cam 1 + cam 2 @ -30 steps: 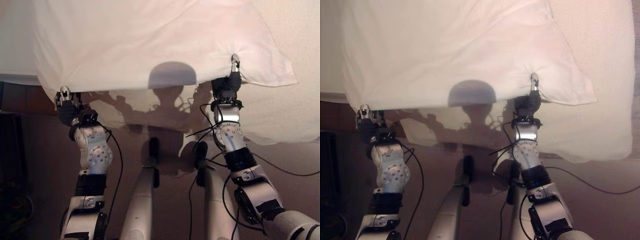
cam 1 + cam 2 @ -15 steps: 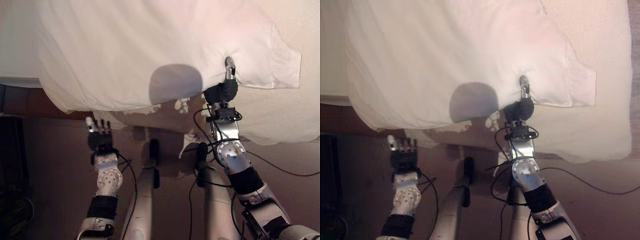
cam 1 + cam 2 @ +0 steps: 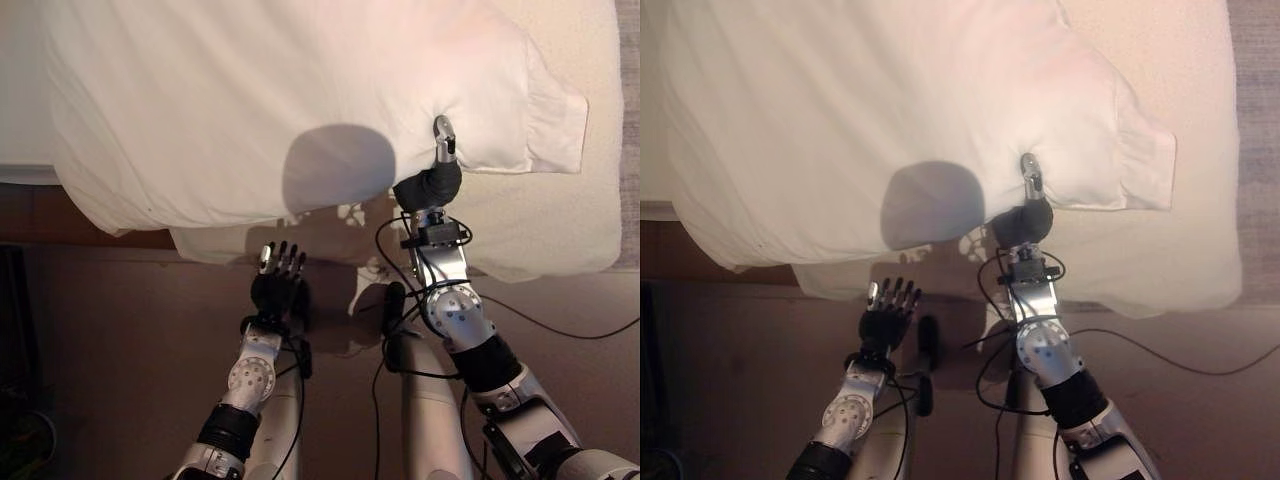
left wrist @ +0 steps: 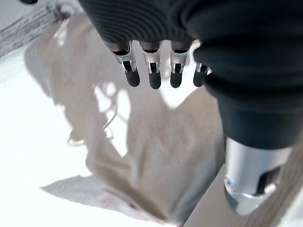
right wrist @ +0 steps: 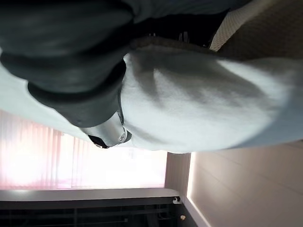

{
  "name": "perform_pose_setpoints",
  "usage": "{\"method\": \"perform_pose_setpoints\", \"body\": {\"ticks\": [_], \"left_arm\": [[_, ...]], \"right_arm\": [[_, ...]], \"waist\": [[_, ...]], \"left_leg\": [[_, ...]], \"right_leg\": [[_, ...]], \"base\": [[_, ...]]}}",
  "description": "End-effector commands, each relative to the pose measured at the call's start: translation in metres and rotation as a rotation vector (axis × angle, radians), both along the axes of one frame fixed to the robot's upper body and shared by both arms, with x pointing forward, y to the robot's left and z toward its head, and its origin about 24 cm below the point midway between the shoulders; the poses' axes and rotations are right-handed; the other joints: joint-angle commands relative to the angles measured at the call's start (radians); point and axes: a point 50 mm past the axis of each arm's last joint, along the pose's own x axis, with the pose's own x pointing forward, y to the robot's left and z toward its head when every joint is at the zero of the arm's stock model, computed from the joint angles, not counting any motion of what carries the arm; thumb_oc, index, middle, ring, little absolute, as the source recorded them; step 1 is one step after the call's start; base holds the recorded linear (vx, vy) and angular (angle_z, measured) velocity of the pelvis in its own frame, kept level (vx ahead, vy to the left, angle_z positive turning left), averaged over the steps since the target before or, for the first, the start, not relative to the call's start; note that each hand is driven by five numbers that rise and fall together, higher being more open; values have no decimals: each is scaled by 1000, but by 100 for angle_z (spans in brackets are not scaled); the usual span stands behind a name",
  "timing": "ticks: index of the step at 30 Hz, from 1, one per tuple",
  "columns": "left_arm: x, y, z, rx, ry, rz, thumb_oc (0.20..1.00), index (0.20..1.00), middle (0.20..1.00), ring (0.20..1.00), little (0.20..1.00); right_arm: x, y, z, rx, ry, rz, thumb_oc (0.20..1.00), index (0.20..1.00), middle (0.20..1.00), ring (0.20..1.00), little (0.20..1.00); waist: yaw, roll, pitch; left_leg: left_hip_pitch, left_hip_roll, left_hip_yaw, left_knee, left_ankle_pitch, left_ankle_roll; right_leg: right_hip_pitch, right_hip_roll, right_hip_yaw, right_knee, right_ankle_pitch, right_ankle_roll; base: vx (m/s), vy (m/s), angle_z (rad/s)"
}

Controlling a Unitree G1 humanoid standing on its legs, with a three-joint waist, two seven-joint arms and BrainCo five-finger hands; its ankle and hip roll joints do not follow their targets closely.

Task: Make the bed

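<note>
White pillow (image 3: 290, 100) lies across the bed (image 3: 590, 150), its near edge pinched in my right hand (image 3: 437, 168). My left hand (image 3: 277, 283) hangs below it, fingers straight and empty, having let go. Next I judge it must reach up and regrip.

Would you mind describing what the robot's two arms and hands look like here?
Both arms are silver-grey metal with rounded, screw-dotted joint housings and dark bands between segments. The left hand has silver fingers with dark tips, and a dark ribbed cover over its back and wrist. The right hand wears the same dark cover, with a silver thumb showing. Thin black cables loop around the right wrist.
</note>
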Motion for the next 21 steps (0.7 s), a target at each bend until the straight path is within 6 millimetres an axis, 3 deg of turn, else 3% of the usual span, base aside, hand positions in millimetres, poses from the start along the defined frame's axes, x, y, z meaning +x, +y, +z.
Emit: {"method": "perform_pose_setpoints", "body": {"ticks": [1, 21], "left_arm": [[-3, 11, 13, -50, -99, 39, 1000, 1000, 1000, 1000, 1000], [29, 29, 87, -163, -370, 223, 1000, 1000, 1000, 1000, 1000]], "right_arm": [[-33, -5, 32, 134, -274, 44, 200, 200, 200, 200, 200], [-29, 3, 15, 170, -195, 71, 200, 200, 200, 200, 200]], "waist": [[-19, -15, -77], [-34, -36, -103]], "left_leg": [[-35, -34, -4, 8, -32, 44], [-29, -24, 8, 18, -46, 42]], "right_leg": [[14, 14, 7, -62, 24, 62], [13, 19, 13, -58, 20, 61]], "base": [[0, 0, 0], [2, 0, -1]]}}
